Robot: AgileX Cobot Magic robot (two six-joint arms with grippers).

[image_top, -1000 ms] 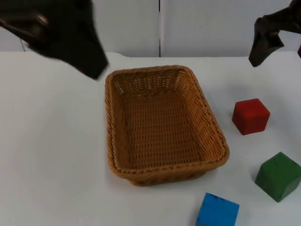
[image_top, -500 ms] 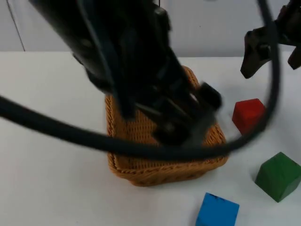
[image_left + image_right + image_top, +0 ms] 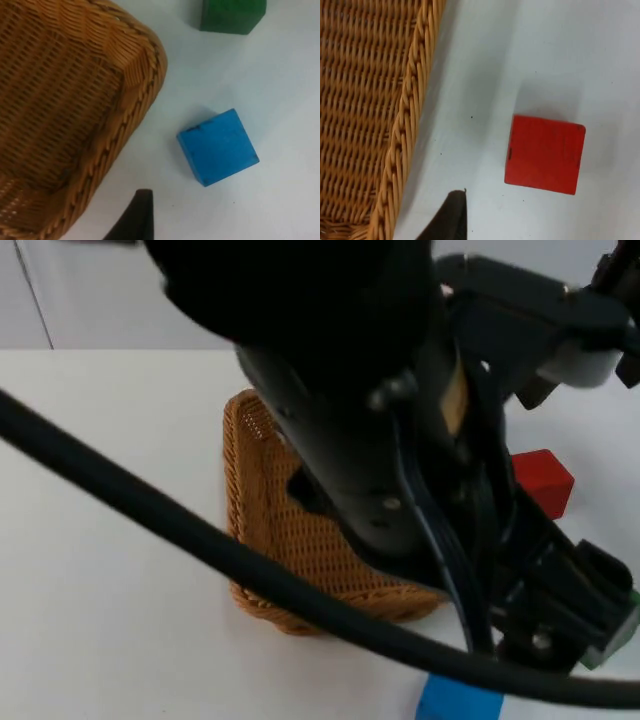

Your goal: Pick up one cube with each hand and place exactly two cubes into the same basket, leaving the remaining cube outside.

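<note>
My left arm reaches across the woven basket (image 3: 258,490) toward the table's front right. Its left gripper (image 3: 560,625) hangs above the blue cube (image 3: 455,705), close to the green cube (image 3: 622,638). In the left wrist view the blue cube (image 3: 217,147) lies on the table just off the basket's corner (image 3: 145,65), with the green cube (image 3: 232,15) beyond it. My right gripper (image 3: 580,380) is open above the red cube (image 3: 545,480). The right wrist view has the red cube (image 3: 544,153) resting beside the basket's rim (image 3: 412,115), ahead of one fingertip (image 3: 451,215). The basket holds no cube where I can see into it.
The left arm hides most of the basket and the table's middle in the top view. White table lies bare to the left of the basket (image 3: 110,540). The grey partition wall (image 3: 90,300) closes the back.
The left arm has swung from the back left across the basket to the front right, over the blue cube. The right gripper has come lower toward the red cube. Cubes and basket have not moved.
</note>
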